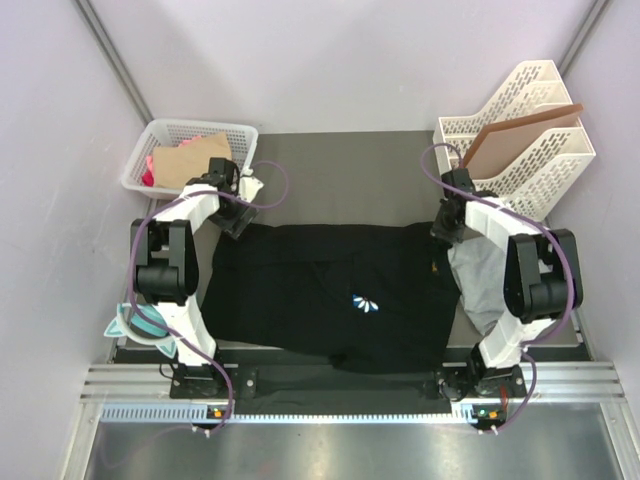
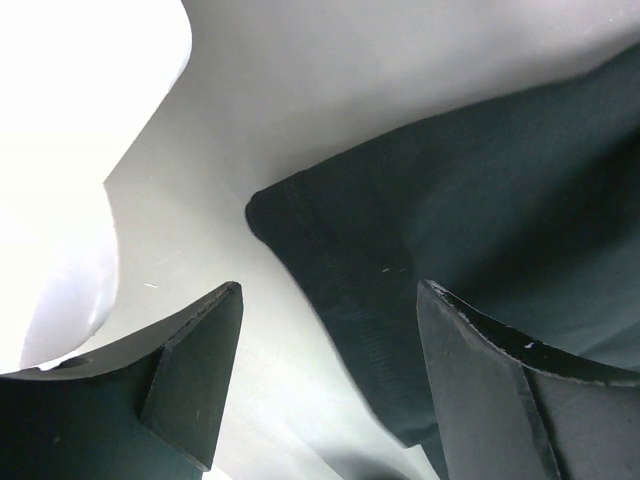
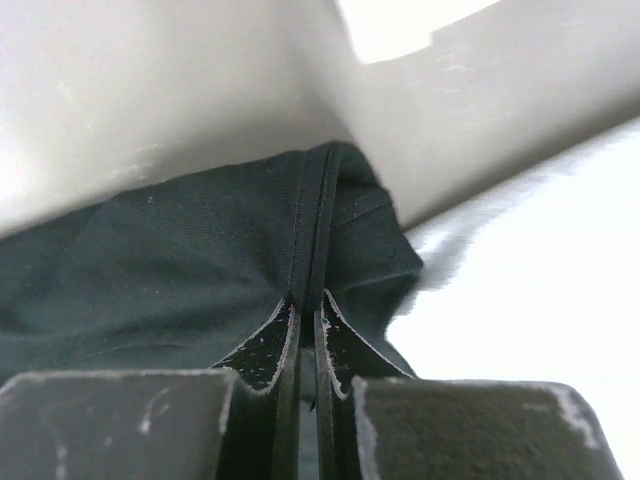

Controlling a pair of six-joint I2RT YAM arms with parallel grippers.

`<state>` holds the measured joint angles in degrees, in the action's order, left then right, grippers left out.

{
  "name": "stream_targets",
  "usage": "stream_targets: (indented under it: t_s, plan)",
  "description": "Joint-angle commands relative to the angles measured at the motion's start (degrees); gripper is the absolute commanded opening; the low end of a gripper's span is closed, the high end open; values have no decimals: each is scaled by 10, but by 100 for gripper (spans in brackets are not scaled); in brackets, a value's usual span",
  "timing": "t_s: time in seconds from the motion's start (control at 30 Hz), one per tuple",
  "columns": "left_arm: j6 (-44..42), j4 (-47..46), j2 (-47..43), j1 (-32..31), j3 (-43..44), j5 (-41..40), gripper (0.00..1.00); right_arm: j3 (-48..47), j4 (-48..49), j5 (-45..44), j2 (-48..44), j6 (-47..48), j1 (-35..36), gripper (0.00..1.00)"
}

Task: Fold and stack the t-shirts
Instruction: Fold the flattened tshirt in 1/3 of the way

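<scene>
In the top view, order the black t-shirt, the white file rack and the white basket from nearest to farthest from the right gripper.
1. black t-shirt: pinched in the right gripper.
2. file rack: back right.
3. basket: back left.

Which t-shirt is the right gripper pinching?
The large black cloth t-shirt with the small blue-and-white print; the plain light grey t-shirt lies bunched beside it.

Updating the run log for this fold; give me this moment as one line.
left gripper: open, over black t-shirt corner | right gripper: shut on black t-shirt hem | grey t-shirt: lying right of it
</scene>
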<state>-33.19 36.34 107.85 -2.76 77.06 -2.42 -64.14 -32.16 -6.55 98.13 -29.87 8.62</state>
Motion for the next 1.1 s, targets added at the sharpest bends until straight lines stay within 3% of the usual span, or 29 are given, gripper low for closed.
stream_targets:
  t_s: [0.0,0.33,0.5,0.77,0.97,1.07]
  plan:
    - [8,-19,-12,3,13,19,75,-2,-24,-44,-43,9,-24,0]
    - [38,-50,16,-1,14,11,74,-2,-11,2,7,14,-18,0]
    - [38,-103,39,1,-9,-51,73,2,-14,1,14,15,-12,0]
    - [30,-159,61,88,-37,-81,70,0,-4,11,29,18,-11,0]
    - [53,-165,24,90,-44,-66,70,-43,-21,1,57,23,-6,0]
    - [59,-139,-21,90,-45,-46,69,-79,-43,-12,64,29,-5,14]
